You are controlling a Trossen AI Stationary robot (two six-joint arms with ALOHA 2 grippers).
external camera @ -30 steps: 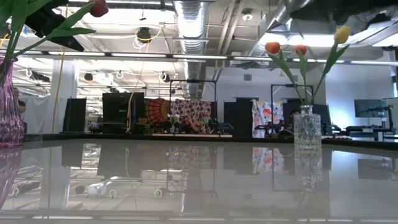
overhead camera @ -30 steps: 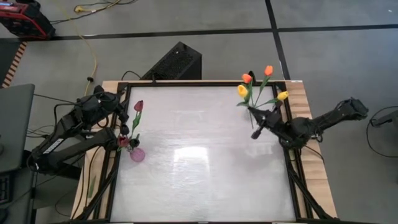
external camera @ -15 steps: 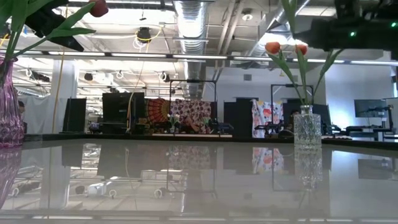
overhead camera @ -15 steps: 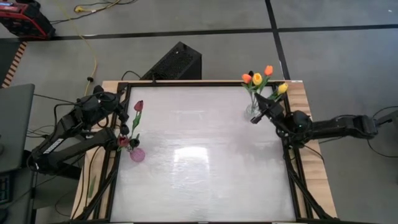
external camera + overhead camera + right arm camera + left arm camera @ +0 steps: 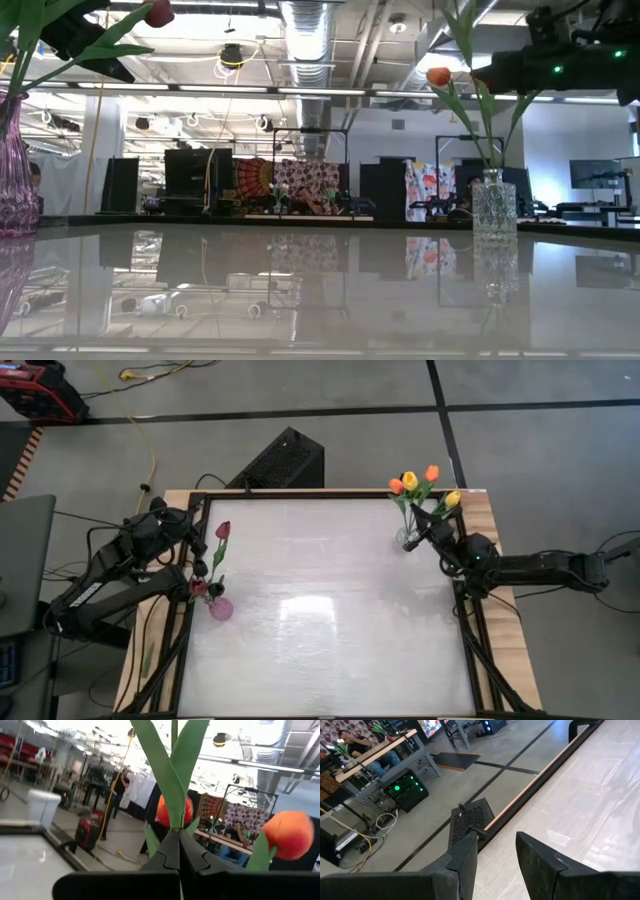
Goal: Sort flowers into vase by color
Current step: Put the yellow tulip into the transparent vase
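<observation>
- High view: the right gripper (image 5: 434,530) held a yellow tulip (image 5: 452,499) over the clear vase (image 5: 408,538) near the table's (image 5: 320,650) far right corner; orange tulips (image 5: 397,486) already stood inside it.
- Low view: a maroon tulip (image 5: 157,12) stood in the pink vase (image 5: 15,180).
- Left wrist view: the left gripper (image 5: 495,855) was spread, empty.
- Right wrist view: jaws pinched a green stem (image 5: 173,775); release remained.

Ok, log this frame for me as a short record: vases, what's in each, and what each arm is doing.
left vase: pink vase at table's left edge, holding maroon tulips
right vase: clear glass vase at far right corner, holding orange tulips
right gripper: over the clear vase, fingers shut on a yellow tulip stem
second yellow tulip: in the clear vase
left gripper: open, empty, parked near the pink vase
</observation>
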